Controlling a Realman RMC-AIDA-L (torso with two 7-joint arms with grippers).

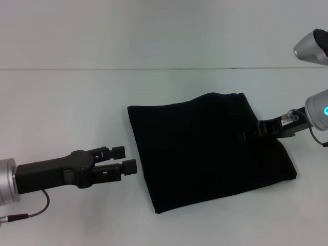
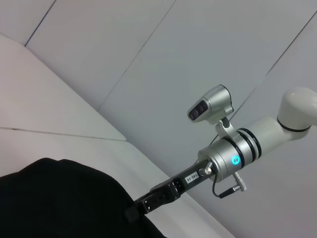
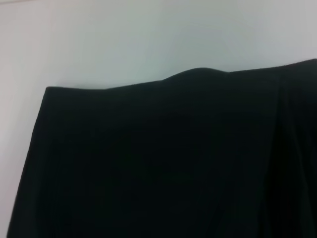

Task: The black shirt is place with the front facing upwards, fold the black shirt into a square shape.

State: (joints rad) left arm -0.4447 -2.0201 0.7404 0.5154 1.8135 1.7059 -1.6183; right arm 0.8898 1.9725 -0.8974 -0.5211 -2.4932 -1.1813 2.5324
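Observation:
The black shirt [image 1: 205, 148] lies folded into a rough square in the middle of the white table, plain side up, with no letters showing. My left gripper [image 1: 124, 158] hovers just off the shirt's left edge, open, with nothing between its fingers. At the shirt's right edge, my right gripper [image 1: 260, 128] reaches onto the cloth. The left wrist view shows the shirt [image 2: 59, 198] with the right gripper [image 2: 132, 212] touching its border. Black cloth [image 3: 158, 168] fills most of the right wrist view.
The white table [image 1: 61, 102] stretches bare around the shirt, running on past the seam at the back. The right arm's silver wrist [image 1: 318, 110] and its camera [image 2: 210, 104] stand above the table's right side.

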